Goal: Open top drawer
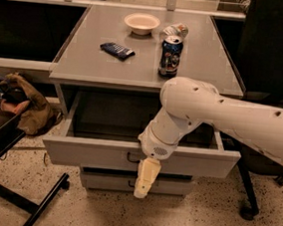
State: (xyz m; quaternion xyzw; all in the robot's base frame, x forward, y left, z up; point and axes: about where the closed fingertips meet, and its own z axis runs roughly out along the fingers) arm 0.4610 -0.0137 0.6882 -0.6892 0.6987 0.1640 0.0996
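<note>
The top drawer is a wide grey drawer under the grey tabletop. It stands pulled well out, with its dark inside showing. Its small dark loop handle sits at the centre of the front panel. My gripper hangs downward from the white arm, just right of and below the handle, in front of the panel. It reaches down over a narrower lower drawer, which is closed.
On the tabletop are a white bowl, an upright drink can, a crumpled can and a dark snack packet. A black office chair stands at the right. A brown bag and a black stand leg are at the left.
</note>
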